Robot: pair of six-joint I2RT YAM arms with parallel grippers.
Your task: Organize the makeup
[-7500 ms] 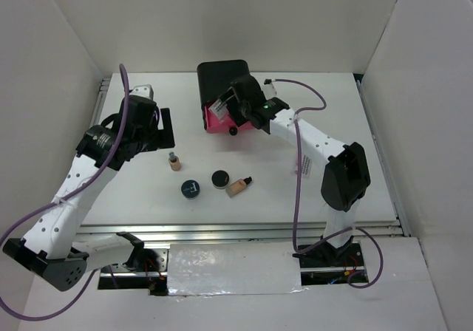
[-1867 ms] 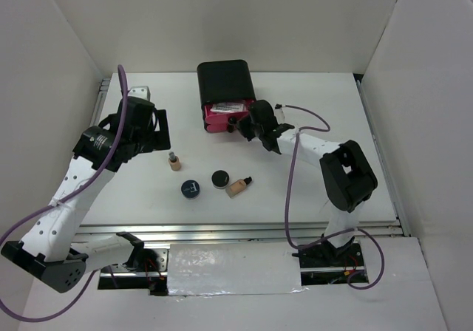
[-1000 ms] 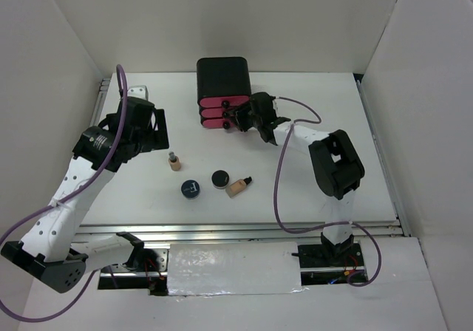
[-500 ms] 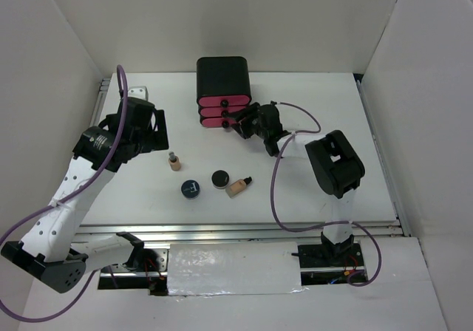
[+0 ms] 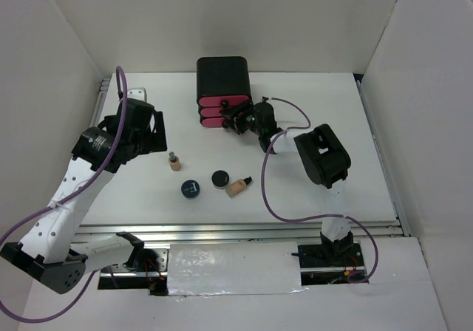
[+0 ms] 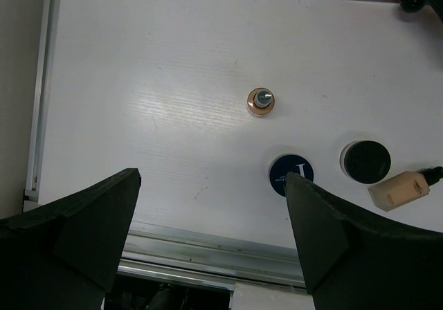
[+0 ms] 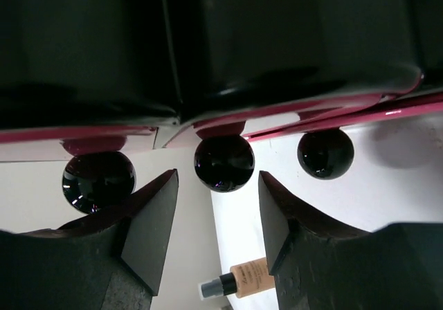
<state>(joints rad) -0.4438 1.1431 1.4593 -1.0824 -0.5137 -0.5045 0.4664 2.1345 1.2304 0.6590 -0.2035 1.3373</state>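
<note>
On the white tabletop (image 5: 347, 102) a black box (image 5: 222, 74) with three pink drawers (image 5: 218, 113) is placed at the far side. The drawers are seen pushed in, and each one carries a round black knob. The right jaws are held directly in front of these knobs. In the right wrist view they are spread, and the middle knob (image 7: 223, 163) is found just ahead of the gap between the two fingers (image 7: 149, 220). It is not pinched; whether it is touched cannot be told.

The left jaws are held above the left part of the tabletop, well apart from the box. They are spread wide and nothing is held between them.

The makeup is gathered in the middle of the tabletop, on the near side of the box. One beige bottle (image 6: 261, 102) is stood upright, alone. The dark-blue compact (image 6: 291, 174) is laid closer to the arms, with the black-lidded jar (image 6: 367, 161) near it on the right, not touching. The second beige bottle (image 6: 403, 189) is laid on its side just beside the jar.

On the lid of the compact a white mark like a letter "I" or "J" is printed; nothing more can be made out. On the lying bottle a short line of dark print is seen, but it is too small to be read.
</note>
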